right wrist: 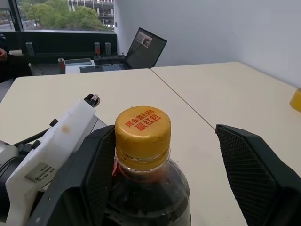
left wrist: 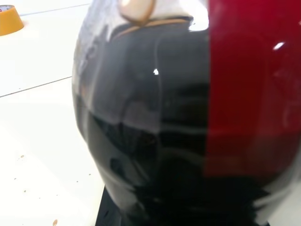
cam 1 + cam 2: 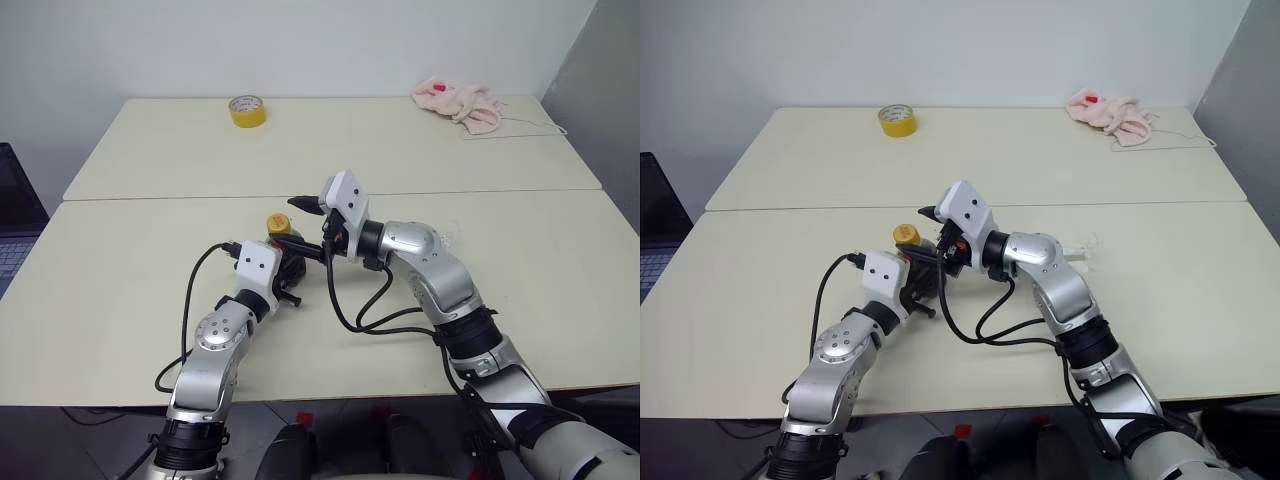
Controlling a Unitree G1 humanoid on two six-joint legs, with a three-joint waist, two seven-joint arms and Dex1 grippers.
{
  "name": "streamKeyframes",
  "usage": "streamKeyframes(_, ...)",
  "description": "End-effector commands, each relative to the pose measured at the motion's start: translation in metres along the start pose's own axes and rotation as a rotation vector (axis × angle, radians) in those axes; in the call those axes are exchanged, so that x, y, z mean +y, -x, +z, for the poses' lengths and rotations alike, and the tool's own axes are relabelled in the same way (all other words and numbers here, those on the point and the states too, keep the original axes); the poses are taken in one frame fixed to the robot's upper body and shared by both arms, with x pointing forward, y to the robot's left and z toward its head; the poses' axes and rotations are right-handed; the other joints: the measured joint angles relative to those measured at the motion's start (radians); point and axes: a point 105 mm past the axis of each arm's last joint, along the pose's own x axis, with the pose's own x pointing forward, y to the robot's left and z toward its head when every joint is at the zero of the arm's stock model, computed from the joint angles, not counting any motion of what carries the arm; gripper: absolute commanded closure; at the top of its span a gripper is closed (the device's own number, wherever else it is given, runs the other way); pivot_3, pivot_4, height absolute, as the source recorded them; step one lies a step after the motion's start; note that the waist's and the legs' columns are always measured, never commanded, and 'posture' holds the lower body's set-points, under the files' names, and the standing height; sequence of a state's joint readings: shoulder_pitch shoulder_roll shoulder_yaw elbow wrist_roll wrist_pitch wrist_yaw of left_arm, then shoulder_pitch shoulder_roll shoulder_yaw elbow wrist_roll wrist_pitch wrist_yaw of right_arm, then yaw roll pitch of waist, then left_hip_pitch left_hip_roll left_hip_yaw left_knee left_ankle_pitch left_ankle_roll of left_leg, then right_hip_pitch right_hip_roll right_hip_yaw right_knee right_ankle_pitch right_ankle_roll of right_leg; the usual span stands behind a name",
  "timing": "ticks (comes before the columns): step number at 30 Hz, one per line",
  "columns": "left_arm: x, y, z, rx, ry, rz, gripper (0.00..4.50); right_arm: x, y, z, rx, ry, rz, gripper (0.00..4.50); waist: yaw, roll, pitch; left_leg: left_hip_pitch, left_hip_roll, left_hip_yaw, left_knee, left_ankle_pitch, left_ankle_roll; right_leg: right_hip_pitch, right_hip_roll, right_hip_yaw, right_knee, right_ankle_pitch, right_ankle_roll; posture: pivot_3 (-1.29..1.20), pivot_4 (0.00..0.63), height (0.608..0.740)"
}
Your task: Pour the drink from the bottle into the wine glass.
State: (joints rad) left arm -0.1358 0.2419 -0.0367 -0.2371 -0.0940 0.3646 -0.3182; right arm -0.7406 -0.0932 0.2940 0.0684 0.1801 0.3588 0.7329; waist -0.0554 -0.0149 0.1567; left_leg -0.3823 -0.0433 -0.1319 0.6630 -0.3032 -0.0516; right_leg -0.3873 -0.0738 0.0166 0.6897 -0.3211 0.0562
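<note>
The small squat clear plastic bottle (image 1: 143, 174), filled nearly to the neck with dark brown, almost black drink (image 2: 155, 155), stands upright near the middle of the near cream table (image 3: 120, 330), its yellow screw cap (image 1: 142, 131) still on. A red label (image 2: 249, 84) wraps part of the body.

The left gripper (image 3: 285, 272) reaches forward and level from a bent silver forearm, its black fingers clamped together on the bottle's body at table height. The right gripper (image 1: 164, 174) comes in from the right, its forearm angled across the table and its wrist turned so that the gripper points toward the robot's left, level with the cap. Its two black fingers (image 1: 249, 174) stand apart, one on either side of the cap; one finger lies just beside the cap, the other well clear of it.

The clear wine glass (image 3: 1087, 250) is faintly visible just behind the right forearm. On the far table sit a yellow tape roll (image 3: 247, 110) at the left and a crumpled pink cloth (image 3: 460, 102) at the right. A dark laptop (image 1: 143, 49) rests open on a further desk.
</note>
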Motion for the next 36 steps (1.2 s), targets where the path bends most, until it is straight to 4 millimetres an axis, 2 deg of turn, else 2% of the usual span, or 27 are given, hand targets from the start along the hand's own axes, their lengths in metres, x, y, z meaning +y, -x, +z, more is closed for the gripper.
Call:
streamKeyframes(1, -0.002, 0.001, 0.010, -0.037, -0.015, -0.007, 3.83, -0.012, 0.007, 0.022, -0.064, 0.028, -0.047, 0.96, 0.000, 0.000, 0.000, 0.000, 0.000, 0.000, 0.000, 0.000, 0.000, 0.000, 0.000, 0.000, 0.000, 0.000, 0.000, 0.00, 0.150, 0.740)
streamKeyframes(6, -0.001, 0.000, 0.010, -0.036, -0.015, -0.003, 3.83, -0.019, 0.019, 0.021, -0.060, 0.000, -0.070, 0.96, 0.000, 0.000, 0.000, 0.000, 0.000, 0.000, 0.000, 0.000, 0.000, 0.000, 0.000, 0.000, 0.000, 0.000, 0.000, 0.00, 0.150, 0.740)
streamKeyframes(12, -0.001, 0.000, 0.010, -0.036, -0.016, -0.004, 3.83, -0.016, 0.029, 0.022, -0.055, -0.026, -0.056, 0.96, 0.001, 0.000, 0.000, 0.000, 0.000, 0.000, 0.000, 0.000, 0.000, 0.000, 0.000, 0.000, 0.000, 0.000, 0.000, 0.00, 0.150, 0.740)
streamKeyframes(16, -0.001, 0.000, 0.010, -0.038, -0.017, -0.006, 3.83, -0.017, 0.039, 0.015, -0.008, -0.025, -0.066, 0.96, 0.002, 0.000, 0.000, 0.000, 0.000, 0.000, 0.000, 0.000, 0.000, 0.000, 0.000, 0.000, 0.000, 0.000, 0.000, 0.00, 0.150, 0.740)
streamKeyframes(22, -0.001, -0.001, 0.010, -0.039, -0.018, -0.007, 3.83, -0.019, 0.043, 0.013, 0.019, 0.002, -0.063, 0.96, 0.002, 0.000, 0.000, 0.000, 0.000, 0.000, 0.000, 0.000, 0.000, 0.000, 0.000, 0.000, 0.000, 0.000, 0.000, 0.00, 0.150, 0.740)
streamKeyframes(27, -0.001, -0.001, 0.010, -0.040, -0.017, -0.008, 3.83, 0.005, 0.032, 0.038, -0.042, -0.023, 0.038, 0.96, 0.003, 0.000, 0.000, 0.000, 0.000, 0.000, 0.000, 0.000, 0.000, 0.000, 0.000, 0.000, 0.000, 0.000, 0.000, 0.00, 0.150, 0.740)
streamKeyframes(36, -0.002, -0.001, 0.010, -0.040, -0.017, -0.010, 3.83, 0.007, 0.004, 0.029, -0.002, -0.046, -0.012, 0.96, 0.002, 0.000, 0.000, 0.000, 0.000, 0.000, 0.000, 0.000, 0.000, 0.000, 0.000, 0.000, 0.000, 0.000, 0.000, 0.00, 0.150, 0.740)
